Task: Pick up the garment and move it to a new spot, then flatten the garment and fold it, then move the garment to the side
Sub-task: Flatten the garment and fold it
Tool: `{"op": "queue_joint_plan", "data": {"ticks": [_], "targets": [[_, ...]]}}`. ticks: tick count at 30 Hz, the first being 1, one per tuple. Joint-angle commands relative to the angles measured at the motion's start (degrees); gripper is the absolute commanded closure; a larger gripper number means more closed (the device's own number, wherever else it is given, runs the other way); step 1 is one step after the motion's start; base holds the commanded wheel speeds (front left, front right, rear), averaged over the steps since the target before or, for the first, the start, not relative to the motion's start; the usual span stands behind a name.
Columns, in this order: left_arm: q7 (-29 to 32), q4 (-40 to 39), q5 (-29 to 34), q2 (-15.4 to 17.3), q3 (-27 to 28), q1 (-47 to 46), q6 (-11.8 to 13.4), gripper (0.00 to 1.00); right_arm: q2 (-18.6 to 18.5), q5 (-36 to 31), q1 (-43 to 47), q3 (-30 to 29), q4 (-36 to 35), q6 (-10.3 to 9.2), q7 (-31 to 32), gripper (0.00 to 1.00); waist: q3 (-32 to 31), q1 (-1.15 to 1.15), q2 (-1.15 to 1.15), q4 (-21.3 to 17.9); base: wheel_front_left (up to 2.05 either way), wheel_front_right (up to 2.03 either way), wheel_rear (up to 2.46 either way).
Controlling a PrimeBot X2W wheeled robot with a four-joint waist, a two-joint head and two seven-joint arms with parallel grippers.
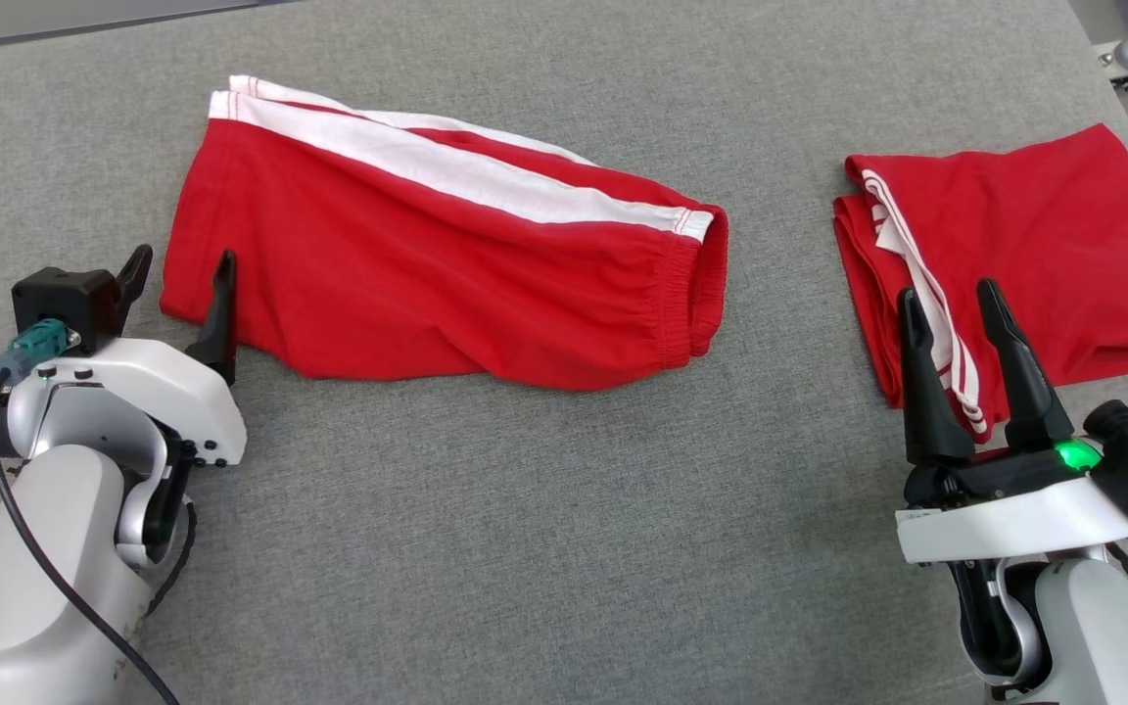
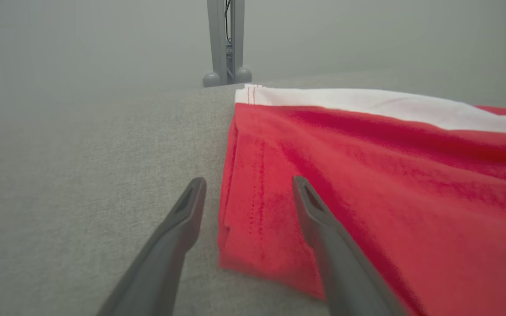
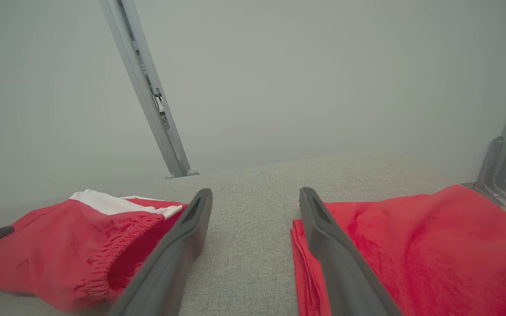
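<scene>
Head view puts the left gripper (image 1: 184, 257) nearest on the left, jaws spread wide and empty, straddling the lower hem corner of the red shorts (image 1: 407, 264). In the left wrist view, one finger stands over the grey padded surface (image 2: 81, 175) and the other over the red cloth, and I cannot tell whether either touches. The right gripper (image 1: 947, 291) is likewise wide open and holding nothing. It hangs at the near edge of a folded red cloth (image 1: 1044, 245) that lies well apart from the shorts on the right. Farther out, the shorts lie fairly flat in the middle, white stripe along the far side, elastic waistband toward the right. Folding looks to be the step in hand. The next move probably calls for the left jaws to close on that hem corner through all its layers, and for the right arm to cross to the waistband end. A metal upright (image 2: 225, 44) stands beyond the far edge.
</scene>
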Motion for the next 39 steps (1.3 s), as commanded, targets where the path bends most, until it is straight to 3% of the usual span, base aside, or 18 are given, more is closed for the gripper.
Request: {"op": "queue_joint_plan", "data": {"ticks": [1, 9, 10, 12, 13, 17, 22, 29, 39], "targets": [[0.53, 1.52, -0.79, 0.38, 0.65, -1.19, -0.31, 0.0, 0.1, 2.25, 0.09, -0.25, 0.45, 0.02, -0.07, 0.0, 0.23, 0.0, 0.0, -0.38, 0.0, 0.0, 0.0], [6.08, 6.0, -3.84, -0.52, 0.05, -1.95, -2.33, 0.0, 0.14, 5.23, -0.76, 0.58, -0.15, 0.02, -0.08, 0.0, 0.3, 0.0, 0.0, -0.55, 0.0, 0.0, 0.0], [6.4, 5.99, -4.14, -0.72, -0.11, -1.99, -2.59, 0.17, 0.16, 5.56, -0.84, 0.85, -0.16, 0.02, -0.07, 0.0, 0.29, 0.0, 0.0, -0.5, 0.0, 0.0, 0.0], [6.78, 5.9, -4.5, -0.93, -0.34, -2.27, -2.88, 0.81, 0.13, 5.49, -0.91, 1.09, 0.01, 0.02, -0.08, 0.0, 0.27, 0.0, 0.0, -0.38, 0.0, 0.0, 0.0], [7.06, 5.88, -4.96, -1.17, -0.36, -2.35, -3.04, 1.0, 0.12, 5.69, -0.89, 1.1, 0.0, 0.02, -0.07, 0.0, 0.23, 0.0, 0.0, -0.33, 0.0, 0.0, 0.0], [5.98, 5.07, -5.86, -1.49, 0.09, -2.47, -3.54, 1.0, 0.12, 5.57, -0.7, 0.75, -0.14, 0.02, -0.08, 0.0, 0.12, 0.0, 0.0, -0.33, 0.0, 0.0, 0.0], [2.85, 3.02, -5.64, -1.83, 0.78, -0.75, -2.35, 1.0, 0.13, 5.82, 0.19, -0.06, -0.39, 0.02, -0.08, 0.0, -0.24, 0.0, 0.0, 0.0, 0.0, 0.0, 0.0], [-1.72, -8.8, -5.83, -4.49, 0.92, 9.32, 2.23, 1.0, -0.36, 5.25, 2.38, -2.22, -1.03, 0.02, -0.07, 0.0, -1.61, 0.0, 0.0, 4.19, 0.0, 0.0, 0.0], [-2.2, -22.47, -6.44, -7.08, 0.45, 20.78, 7.47, 1.0, -2.32, 5.33, 3.11, -1.54, 0.15, 0.02, -0.07, 0.0, -3.65, 0.0, 0.0, 8.47, 0.0, 0.0, 0.0]]}}
